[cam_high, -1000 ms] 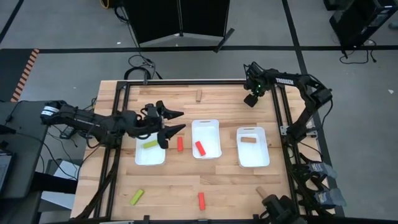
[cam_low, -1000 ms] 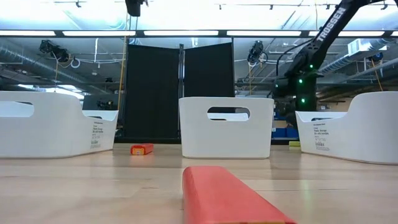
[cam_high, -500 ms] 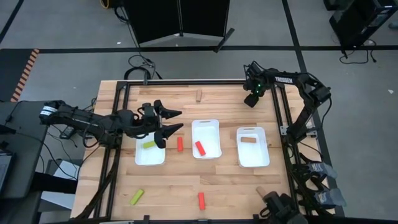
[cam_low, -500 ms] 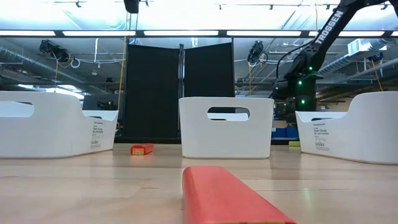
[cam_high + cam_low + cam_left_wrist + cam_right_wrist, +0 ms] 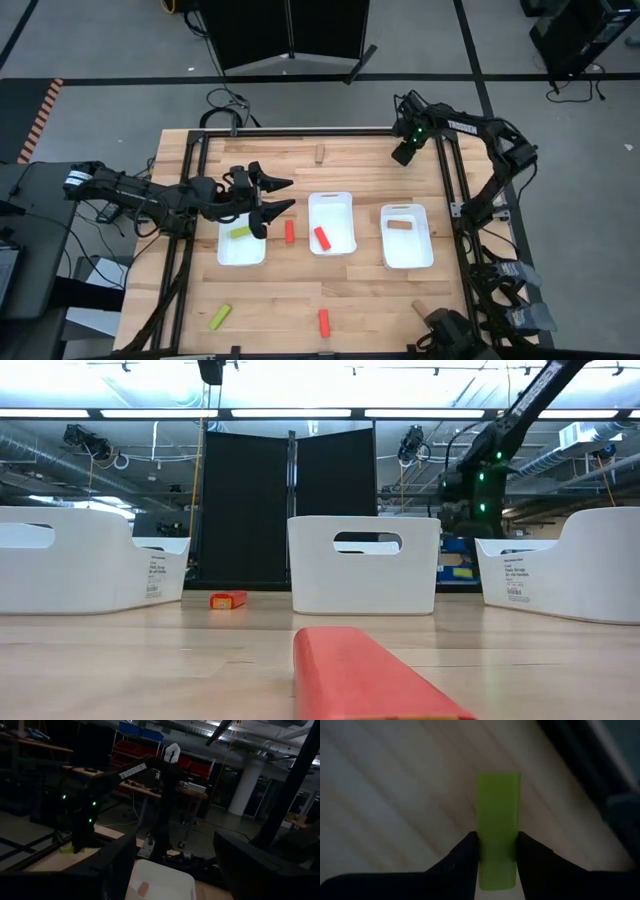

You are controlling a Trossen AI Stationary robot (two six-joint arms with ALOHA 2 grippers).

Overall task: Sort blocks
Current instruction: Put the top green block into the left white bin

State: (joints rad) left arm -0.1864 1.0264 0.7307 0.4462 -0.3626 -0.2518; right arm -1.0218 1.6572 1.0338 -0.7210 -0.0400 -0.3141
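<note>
My right gripper (image 5: 404,153) is at the table's far right part and is shut on a yellow-green block (image 5: 497,840); the gripper hides that block in the high view. My left gripper (image 5: 293,194) hovers open over the far right corner of the left white tray (image 5: 225,252), touching nothing. A yellow-green block (image 5: 240,232) lies in the left tray, a red one (image 5: 322,238) in the middle tray (image 5: 345,205), a brown one (image 5: 400,224) in the right tray (image 5: 410,258). A red block (image 5: 290,231) lies on the table between the left and middle trays. My right gripper pinches the yellow-green block between its two fingers (image 5: 470,852), which press on the block's long sides near one end (image 5: 496,865). The fingers lie along the block, whose free end (image 5: 498,782) sticks out past the fingertips. Whether it is clear of the table I cannot tell.
Loose blocks lie on the table: a brown one (image 5: 319,153) near the far edge, a yellow-green one (image 5: 220,316), a red one (image 5: 324,321) and a brown one (image 5: 421,308) near the near edge. A black frame (image 5: 448,170) borders the table.
My right gripper has moved a little toward the table's far edge and has risen, as the low view shows. My left arm has kept still.
</note>
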